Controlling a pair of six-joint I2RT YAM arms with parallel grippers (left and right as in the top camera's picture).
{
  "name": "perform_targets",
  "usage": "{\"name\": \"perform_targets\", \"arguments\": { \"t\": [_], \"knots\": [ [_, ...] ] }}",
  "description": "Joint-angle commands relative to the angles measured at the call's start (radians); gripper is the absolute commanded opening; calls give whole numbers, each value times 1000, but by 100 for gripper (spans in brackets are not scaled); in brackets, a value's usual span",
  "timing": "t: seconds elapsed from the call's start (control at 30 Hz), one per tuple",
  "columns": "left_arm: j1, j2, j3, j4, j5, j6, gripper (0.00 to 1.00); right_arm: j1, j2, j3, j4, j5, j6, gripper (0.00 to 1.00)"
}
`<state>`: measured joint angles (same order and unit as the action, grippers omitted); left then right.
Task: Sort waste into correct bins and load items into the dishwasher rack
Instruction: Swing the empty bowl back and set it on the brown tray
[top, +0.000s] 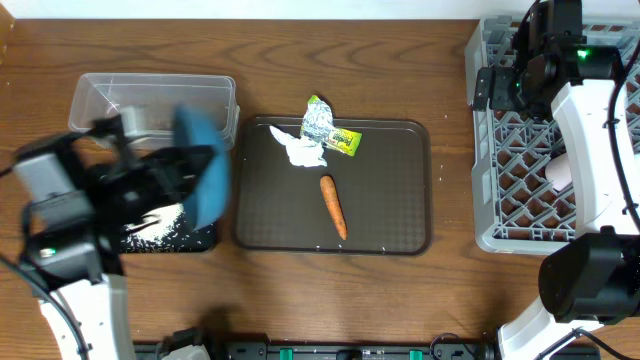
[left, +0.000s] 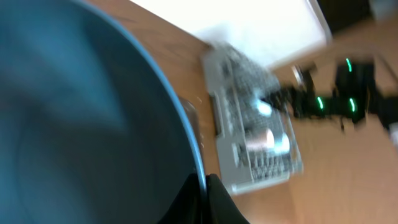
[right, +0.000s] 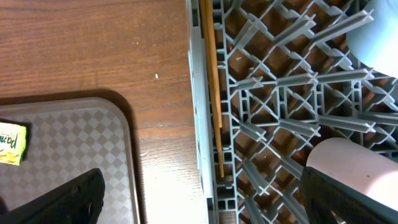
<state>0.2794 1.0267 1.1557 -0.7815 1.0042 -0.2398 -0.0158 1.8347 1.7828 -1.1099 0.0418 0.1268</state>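
The blue plate (left: 81, 124) is pinched at its rim by the closed left gripper (left: 205, 196) and tilted above the black tray (top: 205, 243). It is judged rigid, slick and breakable, so a firm rim hold is advised. Farther off, the right gripper (right: 202, 186) is spread open over the dishwasher rack (right: 280, 93).

Overhead looks straight down on my counter (top: 330, 50); right wrist hangs close over the rack (top: 510, 180), left wrist sees it sidelong.

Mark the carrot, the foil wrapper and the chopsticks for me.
carrot (top: 333, 207), overhead view, middle of its body.
foil wrapper (top: 328, 127), overhead view, its crinkled centre.
chopsticks (right: 212, 93), right wrist view, mid-shaft.
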Motion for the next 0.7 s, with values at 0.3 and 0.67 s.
{"name": "perform_targets", "arguments": {
  "t": [0.3,0.67],
  "knots": [
    [-840,155,31,193,-914,-113,6,-3,0,0,-2,7,14,99],
    [-1111,520,31,446,-1117,26,7,-3,0,0,-2,7,14,99]
  ]
}}
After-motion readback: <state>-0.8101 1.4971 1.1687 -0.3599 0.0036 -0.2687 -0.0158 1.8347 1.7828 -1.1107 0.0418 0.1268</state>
